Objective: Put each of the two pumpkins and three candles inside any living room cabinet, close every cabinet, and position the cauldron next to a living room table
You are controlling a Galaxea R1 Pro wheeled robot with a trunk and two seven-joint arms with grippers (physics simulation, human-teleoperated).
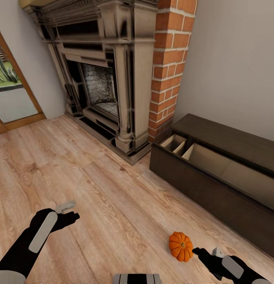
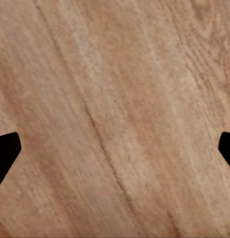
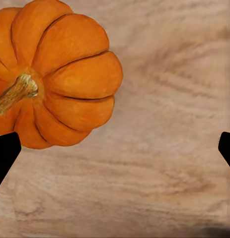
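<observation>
A pumpkin [image 1: 181,246] is seen lying on the wooden floor [image 1: 113,205] at the near right, close in front of the long dark cabinet [image 1: 216,173], which stands against the right wall beside the brick column of the fireplace [image 1: 109,75]. The cabinet's front is pulled out, and pale compartments are exposed from above. The step in hand is judged to be the picking up of this pumpkin, so that it can be placed inside the cabinet.

The right gripper [image 1: 199,251] is held just beside the pumpkin, on its right, without a grip on it. In the right wrist view the pumpkin [image 3: 55,74] is seen off to one side of the line between the fingers, whose dark tips are spread wide at the frame's edges; the gripper is released and nothing is held. The left gripper [image 1: 74,216] is held over bare floor at the near left, well apart from the pumpkin; its fingers are likewise spread wide in the left wrist view, with nothing between them.

For the next move, the right gripper would need to be shifted left until the pumpkin lies centred between the fingers, then lowered and clenched around the ribbed body. After that a short carry to the far right, over the open compartment, would be called for.
</observation>
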